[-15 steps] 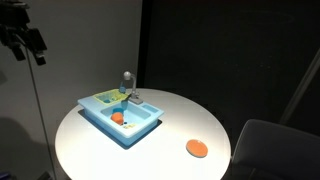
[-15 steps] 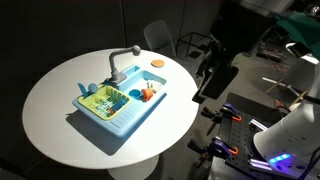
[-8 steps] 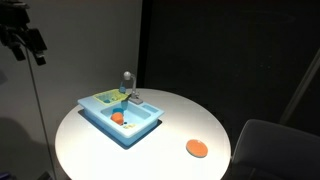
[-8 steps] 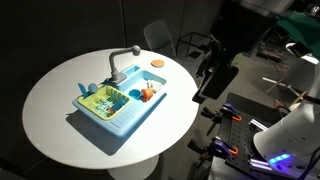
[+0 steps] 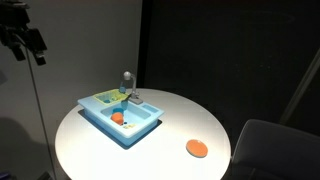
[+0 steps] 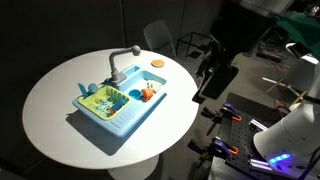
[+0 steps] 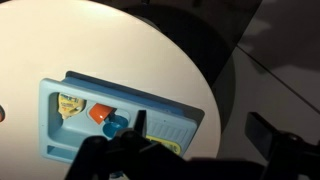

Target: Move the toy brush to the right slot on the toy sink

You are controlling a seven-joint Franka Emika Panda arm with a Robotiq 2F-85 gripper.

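Note:
The light blue toy sink (image 5: pixel 100 118) stands on the round white table (image 5: pixel 150 155), also in the other exterior view (image 6: pixel 125 122). Its grey faucet (image 6: pixel 120 60) rises at the back rim. The basin holds a small orange piece (image 6: pixel 149 95) and a blue piece (image 7: pixel 116 125); which of them is the toy brush is too small to tell. A yellow-green rack (image 6: pixel 100 100) fills one side. In the wrist view my gripper (image 7: pixel 197 116) is open and empty, high above the sink (image 7: pixel 55 125), near the table's edge. The gripper shows in the exterior views.
An orange disc (image 5: pixel 196 148) (image 6: pixel 157 64) lies on the table apart from the sink; it also shows behind the faucet. A grey chair (image 5: pixel 275 150) stands beside the table. Dark stands and equipment (image 6: pixel 215 75) crowd one side.

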